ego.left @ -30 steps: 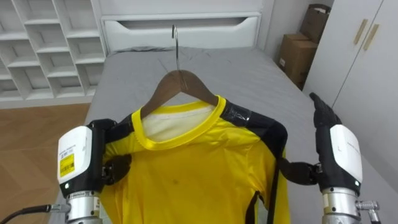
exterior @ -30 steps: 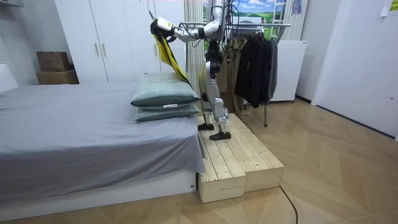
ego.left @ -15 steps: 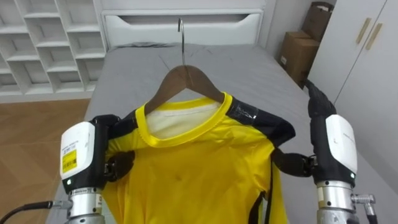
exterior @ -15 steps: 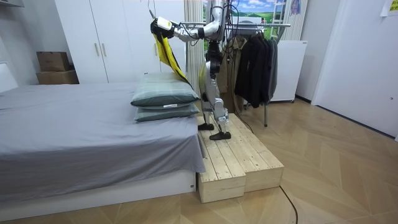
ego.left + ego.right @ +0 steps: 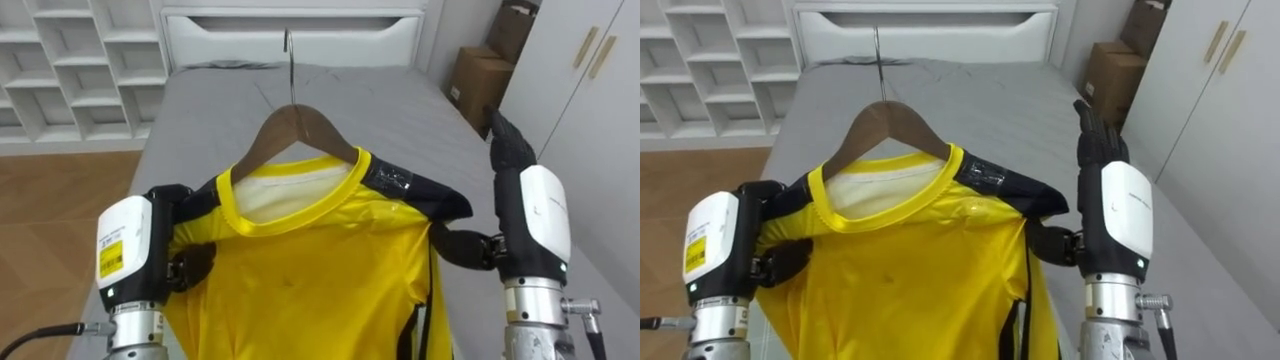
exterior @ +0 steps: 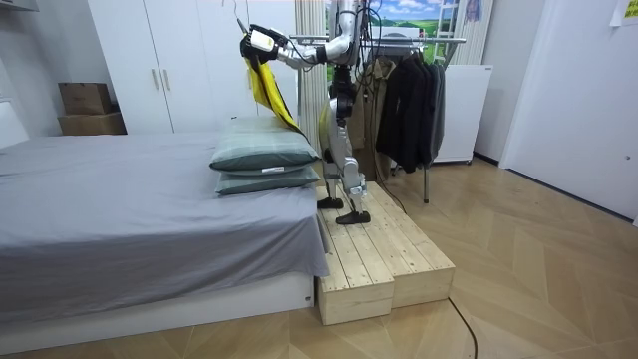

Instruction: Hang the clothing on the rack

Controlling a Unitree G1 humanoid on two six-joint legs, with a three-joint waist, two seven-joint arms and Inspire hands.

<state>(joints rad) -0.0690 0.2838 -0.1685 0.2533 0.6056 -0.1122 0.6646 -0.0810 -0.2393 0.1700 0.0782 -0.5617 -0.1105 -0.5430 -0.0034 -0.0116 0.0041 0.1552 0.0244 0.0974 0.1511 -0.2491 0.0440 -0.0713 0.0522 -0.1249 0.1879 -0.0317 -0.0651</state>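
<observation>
Yellow shirt (image 5: 310, 270) on wooden hanger (image 5: 297, 125), held high in front of robot, above grey bed (image 5: 400, 110); hook free on top, likely for hooking over rail.
Left robot hand (image 5: 185, 265) pinches shirt's left shoulder, thumb on front: bears weight.
Right robot hand (image 5: 530, 225): fingers straight, pointing far, thumb against right shoulder. Probably steadies it, so shirt hangs spread.
Robot on wooden platform (image 6: 384, 254); clothes rack (image 6: 439, 42) behind it, so turn probably needed.

Shirt (image 5: 310, 270) on hanger (image 5: 297, 125); bed (image 5: 380, 110) behind; shelves (image 5: 70, 70) L; boxes (image 5: 480, 85), wardrobe (image 5: 580, 90) R.
</observation>
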